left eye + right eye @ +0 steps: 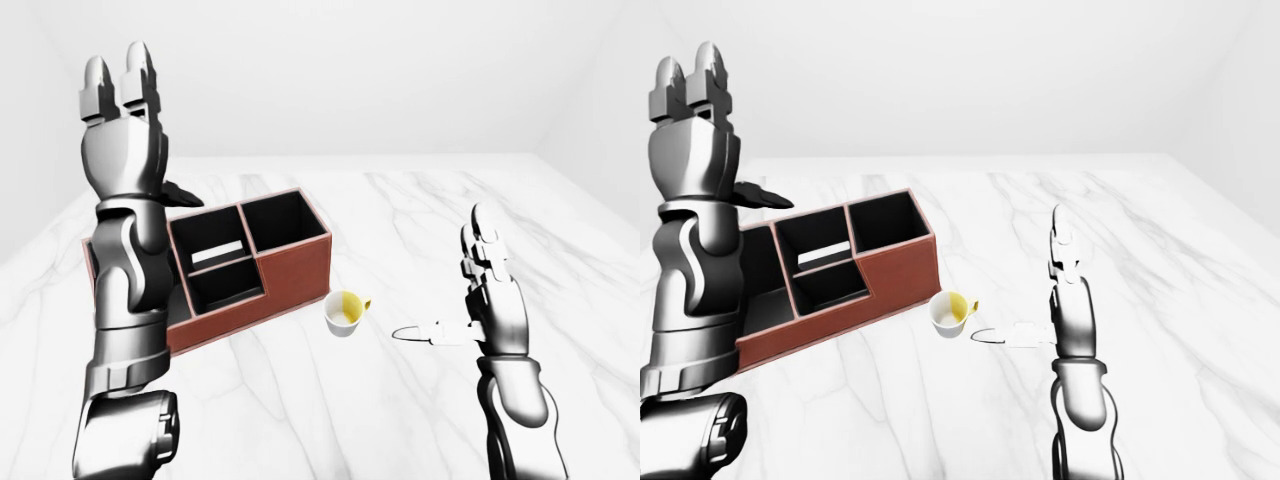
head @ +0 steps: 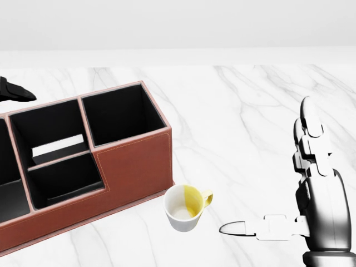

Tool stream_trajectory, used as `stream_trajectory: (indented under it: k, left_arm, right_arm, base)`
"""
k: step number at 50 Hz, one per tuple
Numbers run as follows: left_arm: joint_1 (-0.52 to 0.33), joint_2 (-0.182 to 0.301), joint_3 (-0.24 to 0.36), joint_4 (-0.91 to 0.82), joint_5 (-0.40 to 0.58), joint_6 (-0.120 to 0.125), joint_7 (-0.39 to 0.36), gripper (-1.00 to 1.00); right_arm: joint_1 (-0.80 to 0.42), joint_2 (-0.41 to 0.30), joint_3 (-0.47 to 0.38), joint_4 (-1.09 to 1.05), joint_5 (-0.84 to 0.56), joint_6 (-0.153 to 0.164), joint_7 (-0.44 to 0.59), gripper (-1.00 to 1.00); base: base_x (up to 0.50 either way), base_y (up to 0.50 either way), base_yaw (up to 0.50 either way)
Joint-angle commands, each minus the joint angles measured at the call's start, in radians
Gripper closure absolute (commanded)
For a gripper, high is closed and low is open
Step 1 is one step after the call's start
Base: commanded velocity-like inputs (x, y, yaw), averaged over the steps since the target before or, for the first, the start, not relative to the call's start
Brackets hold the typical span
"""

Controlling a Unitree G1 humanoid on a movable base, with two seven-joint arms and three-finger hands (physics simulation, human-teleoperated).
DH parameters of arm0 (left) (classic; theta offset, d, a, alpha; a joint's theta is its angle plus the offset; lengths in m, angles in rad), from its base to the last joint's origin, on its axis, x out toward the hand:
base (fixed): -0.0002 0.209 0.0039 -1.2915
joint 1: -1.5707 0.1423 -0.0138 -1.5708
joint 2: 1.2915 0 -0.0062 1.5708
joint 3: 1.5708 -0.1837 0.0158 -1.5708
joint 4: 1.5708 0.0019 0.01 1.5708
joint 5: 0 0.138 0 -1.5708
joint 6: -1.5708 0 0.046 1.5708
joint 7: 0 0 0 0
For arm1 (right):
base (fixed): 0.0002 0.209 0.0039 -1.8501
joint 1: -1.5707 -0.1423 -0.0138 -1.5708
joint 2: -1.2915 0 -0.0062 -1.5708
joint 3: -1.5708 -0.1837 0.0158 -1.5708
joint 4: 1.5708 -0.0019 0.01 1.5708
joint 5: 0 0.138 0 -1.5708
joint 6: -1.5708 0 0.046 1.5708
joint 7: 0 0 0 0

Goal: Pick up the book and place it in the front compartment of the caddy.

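Standing on edge in the caddy's (image 2: pixel 133 167) middle compartment, the book (image 2: pixel 58 146) lies below the raised, open, empty left hand (image 1: pixel 125 130).

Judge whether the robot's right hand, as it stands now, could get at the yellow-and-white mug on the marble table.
Probably yes. The right hand is open and empty, apart from the mug, with only bare marble table between them. The caddy stands on the mug's other side, so it does not block the way.

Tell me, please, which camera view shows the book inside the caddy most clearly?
The head view: the book appears largest there, a white slab in a middle compartment of the caddy. Both eye views show only a small white sliver.
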Motion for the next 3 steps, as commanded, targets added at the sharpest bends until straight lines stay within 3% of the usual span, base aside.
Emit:
stream_trajectory:
  k: [1,3]
  left_arm:
    - [0.123,-0.016,0.087,-0.549,-0.106,0.000,-0.290,-1.00]
    - [0.155,-0.037,0.092,-0.659,-0.181,0.000,-0.367,-1.00]
  right_arm:
    - [0.000,0.000,-0.001,-0.025,-0.003,0.000,0.001,-1.00]
    - [0.000,0.000,0.000,-0.033,-0.006,0.000,0.003,-1.00]
  base:
    - [0.00,0.00,0.00]
    - [0.00,0.00,0.00]
